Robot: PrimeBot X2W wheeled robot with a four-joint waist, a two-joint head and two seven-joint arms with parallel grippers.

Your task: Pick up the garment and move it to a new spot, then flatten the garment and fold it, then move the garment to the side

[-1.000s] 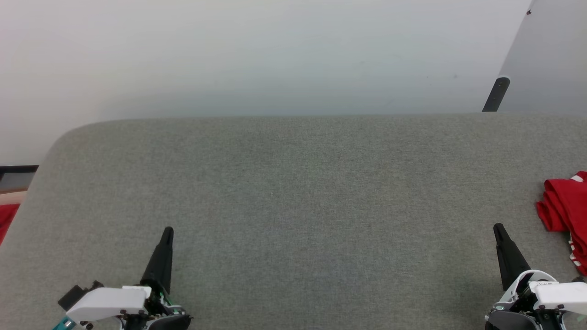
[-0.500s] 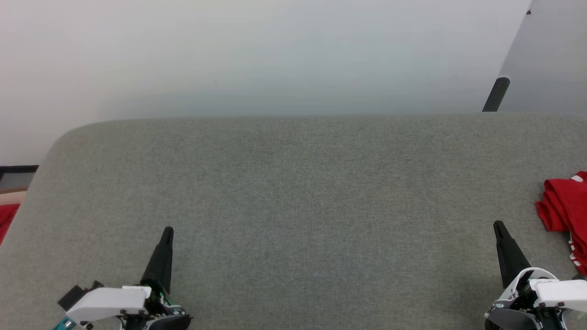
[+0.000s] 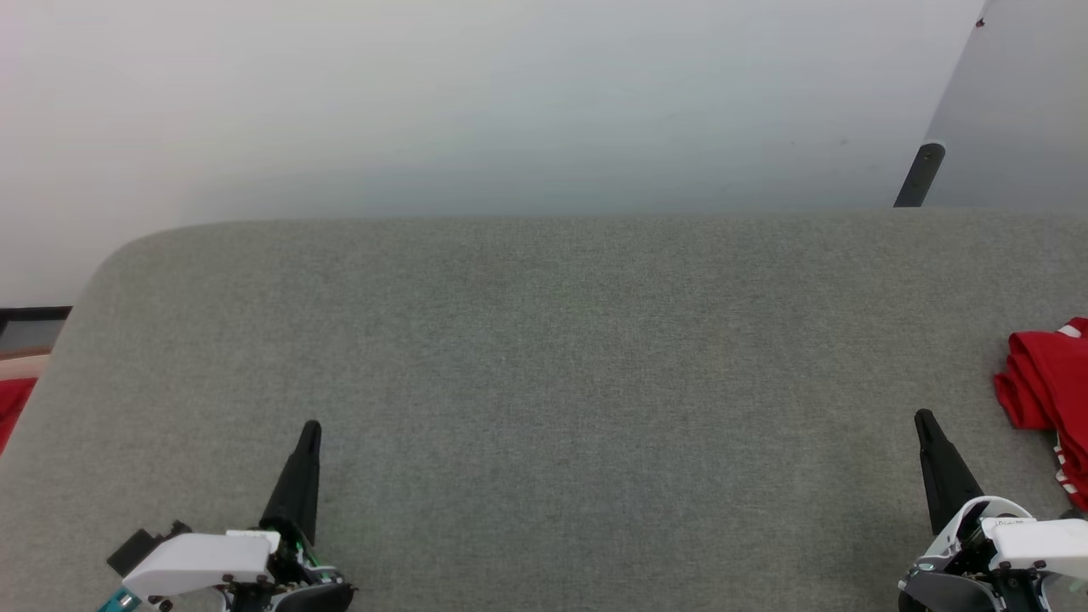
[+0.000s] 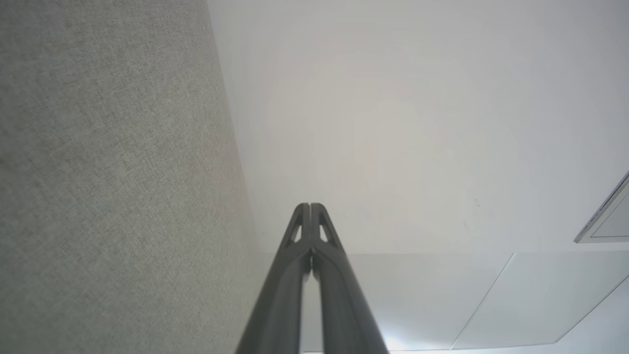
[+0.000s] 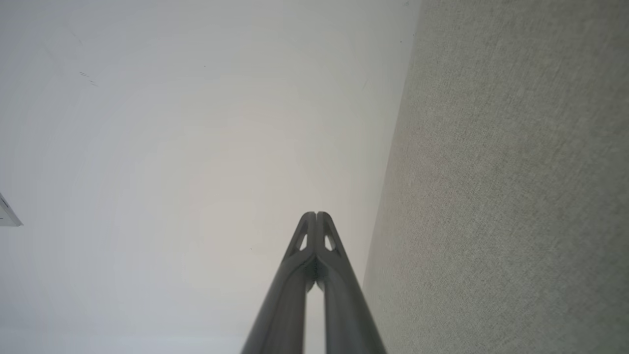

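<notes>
Plainly, the garment (image 3: 1047, 393) lies bunched on the table (image 3: 544, 340) at its right side, cut by the head view's edge, near the right gripper (image 3: 923, 421), to its right and slightly beyond its tip; the left gripper (image 3: 311, 429) sits well apart. Both claws are pinched together, empty; the right one looks better placed to reach

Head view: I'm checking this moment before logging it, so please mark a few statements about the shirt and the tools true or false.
The shirt lies in the middle of the table. False: it lies at the right side.
The left tool is shut. True.
The right tool grips the shirt. False: it is shut on nothing, apart from the shirt.
Both tools are over the table. True.
</notes>
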